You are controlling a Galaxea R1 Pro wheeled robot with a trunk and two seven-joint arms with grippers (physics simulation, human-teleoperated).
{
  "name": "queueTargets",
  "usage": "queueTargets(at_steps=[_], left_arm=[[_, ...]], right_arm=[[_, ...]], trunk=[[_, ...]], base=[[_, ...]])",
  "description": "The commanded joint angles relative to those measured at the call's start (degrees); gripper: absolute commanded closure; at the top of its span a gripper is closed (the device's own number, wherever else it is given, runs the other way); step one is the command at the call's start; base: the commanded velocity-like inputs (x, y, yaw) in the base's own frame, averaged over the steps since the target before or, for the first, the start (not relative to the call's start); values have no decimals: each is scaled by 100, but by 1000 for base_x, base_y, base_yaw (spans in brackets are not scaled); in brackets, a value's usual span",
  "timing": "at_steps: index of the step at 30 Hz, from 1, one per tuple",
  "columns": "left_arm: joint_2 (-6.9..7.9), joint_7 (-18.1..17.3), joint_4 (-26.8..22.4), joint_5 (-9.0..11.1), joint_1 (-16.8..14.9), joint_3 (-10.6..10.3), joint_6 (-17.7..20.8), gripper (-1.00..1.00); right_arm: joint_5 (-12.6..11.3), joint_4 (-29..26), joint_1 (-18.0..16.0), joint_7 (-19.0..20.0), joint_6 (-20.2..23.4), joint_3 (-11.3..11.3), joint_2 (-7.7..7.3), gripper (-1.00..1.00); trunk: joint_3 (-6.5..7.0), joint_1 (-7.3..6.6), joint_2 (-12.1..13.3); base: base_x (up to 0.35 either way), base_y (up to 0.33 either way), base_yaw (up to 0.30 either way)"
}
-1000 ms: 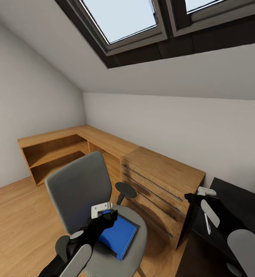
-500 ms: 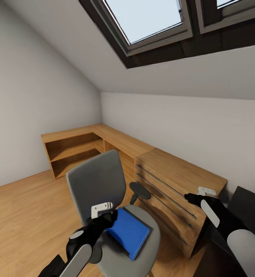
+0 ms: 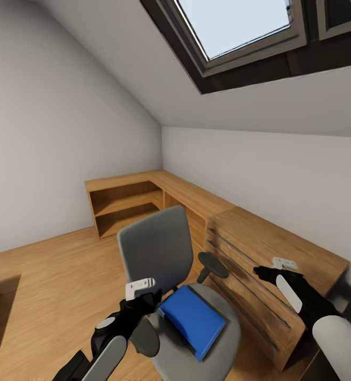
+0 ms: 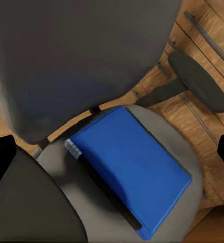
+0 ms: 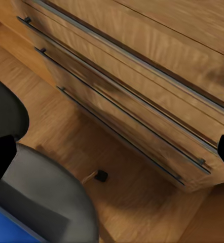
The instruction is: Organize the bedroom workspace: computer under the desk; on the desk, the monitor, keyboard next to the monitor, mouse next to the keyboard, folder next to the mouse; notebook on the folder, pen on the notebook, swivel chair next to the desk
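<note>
Folder (image 3: 192, 320), one, blue, lies flat on the swivel chair (image 3: 167, 254) seat, in front of its grey backrest. The left gripper (image 3: 143, 297) hovers just beside the folder, jaws apart. One wooden drawer unit (image 3: 270, 275) stands near the chair's armrest (image 3: 213, 265); the right gripper (image 3: 268, 272) hangs before it, jaws apart.

No text, label, brand, number or sign can be read. The cover of the blue folder (image 4: 134, 177) is seen plain, and nothing is written on the wooden drawers (image 5: 142, 96).
</note>
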Motion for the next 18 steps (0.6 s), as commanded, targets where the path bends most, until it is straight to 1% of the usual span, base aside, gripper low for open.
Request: queueTargets(at_steps=[1,18], left_arm=[[4,48,-6,36,-9,-14,8,-100],[4,48,-6,37,-9,-14,9,-100]], right_arm=[[-61,-13,-2,-55,16,40,-9,-100],[-61,-12,-2,-55,16,40,6,-100]], trunk=[[-7,0,-5],[-7,0,-5]], base=[[0,0,273],[0,0,273]])
